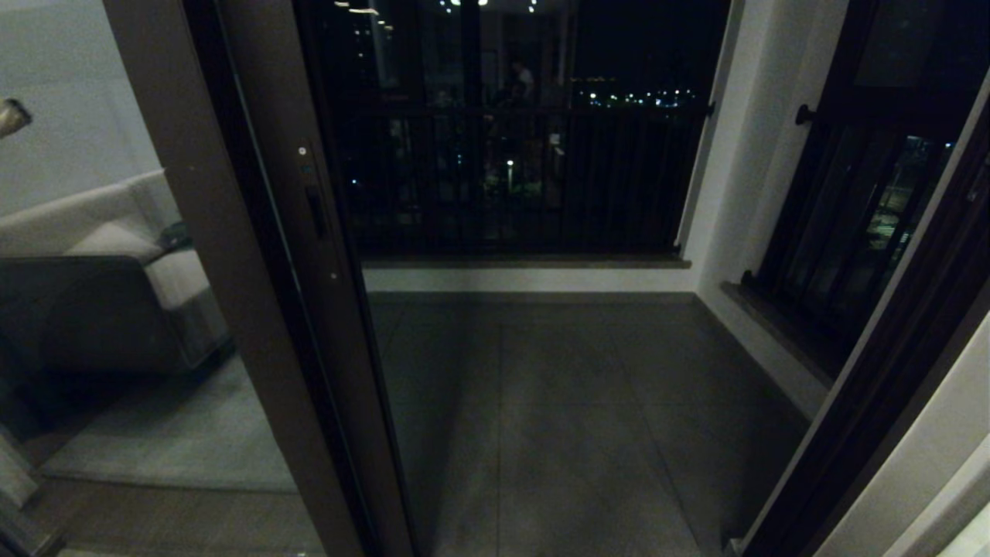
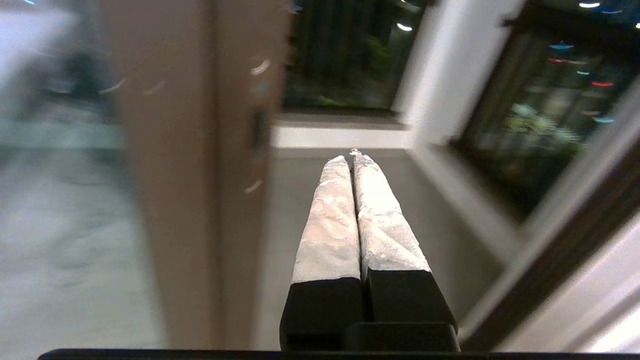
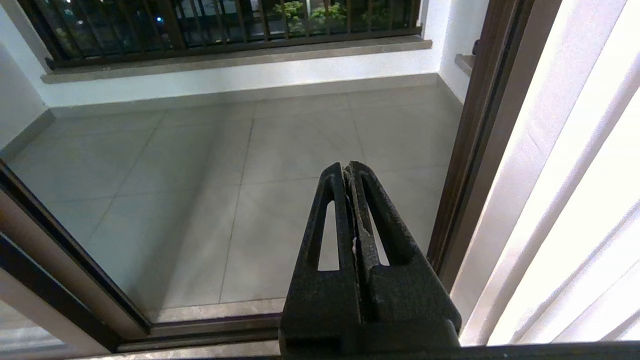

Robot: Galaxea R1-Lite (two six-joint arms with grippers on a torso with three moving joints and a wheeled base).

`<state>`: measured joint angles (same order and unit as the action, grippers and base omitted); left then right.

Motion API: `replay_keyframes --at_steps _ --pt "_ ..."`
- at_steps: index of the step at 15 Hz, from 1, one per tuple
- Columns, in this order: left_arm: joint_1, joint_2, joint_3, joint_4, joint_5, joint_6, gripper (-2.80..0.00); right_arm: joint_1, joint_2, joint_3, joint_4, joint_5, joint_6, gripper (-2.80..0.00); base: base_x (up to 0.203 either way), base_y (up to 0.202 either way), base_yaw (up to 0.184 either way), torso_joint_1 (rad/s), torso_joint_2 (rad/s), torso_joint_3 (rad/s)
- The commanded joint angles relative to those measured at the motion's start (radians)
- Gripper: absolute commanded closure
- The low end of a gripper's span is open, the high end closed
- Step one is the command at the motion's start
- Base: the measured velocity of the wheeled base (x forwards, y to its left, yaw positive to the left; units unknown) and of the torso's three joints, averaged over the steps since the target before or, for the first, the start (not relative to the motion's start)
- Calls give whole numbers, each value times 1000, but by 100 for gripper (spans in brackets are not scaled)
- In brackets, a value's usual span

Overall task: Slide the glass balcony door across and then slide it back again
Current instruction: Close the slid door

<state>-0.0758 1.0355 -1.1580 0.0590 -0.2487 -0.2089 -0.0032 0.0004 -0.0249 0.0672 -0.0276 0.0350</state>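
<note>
Glass balcony door (image 1: 255, 255) sits left of centre in the head view, stile upright, opening to the balcony floor (image 1: 557, 418) clear on its right. Handle slot (image 1: 315, 213) is on the stile face.

Left end effector (image 2: 353, 159) is clenched, grasping nothing, pointing past the stile's edge with the slot (image 2: 259, 129) just beside its line; not touching. Right end effector (image 3: 346, 170) is also clenched and empty, parked low over the door track (image 3: 210, 327).

Step, as I read it: approach for the first slide, no contact yet. Next move needs the left fingertips brought onto the stile edge or into the slot, then a steady sideways push along the track.
</note>
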Motion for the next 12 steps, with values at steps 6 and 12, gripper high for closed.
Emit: replay_keyframes --at_steps 6,12 --pt "-101 241 -7 51 -71 -35 0 0 1 0 0 0 0 0 0 0 0 0 0 0" --pt "-102 387 -93 84 -68 51 0 0 1 -1 0 -1 0 0 0 0 0 0 0 0"
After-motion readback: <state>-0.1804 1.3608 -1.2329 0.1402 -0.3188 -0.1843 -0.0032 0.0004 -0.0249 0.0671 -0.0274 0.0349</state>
